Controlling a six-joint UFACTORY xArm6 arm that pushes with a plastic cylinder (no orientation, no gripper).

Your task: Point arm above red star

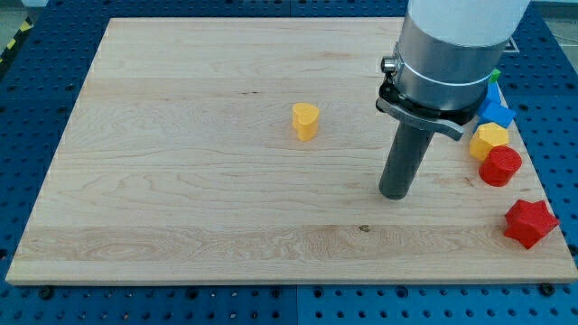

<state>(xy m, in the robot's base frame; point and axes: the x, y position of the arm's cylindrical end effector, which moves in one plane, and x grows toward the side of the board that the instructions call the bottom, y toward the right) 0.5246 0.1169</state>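
The red star (529, 222) lies near the board's bottom right corner. My tip (394, 193) rests on the board to the left of the red star and a little higher in the view, well apart from it. A red round block (499, 166) sits above the star. A yellow block (489, 139) sits just above that one, and a blue block (496, 113) above the yellow one, partly behind the arm. A yellow heart-shaped block (305, 120) stands alone near the board's middle, to the tip's upper left.
The wooden board (181, 181) lies on a blue perforated table (27, 307). The arm's wide grey body (452, 45) fills the view's top right and hides part of the board's right edge. A sliver of green (495, 75) shows beside it.
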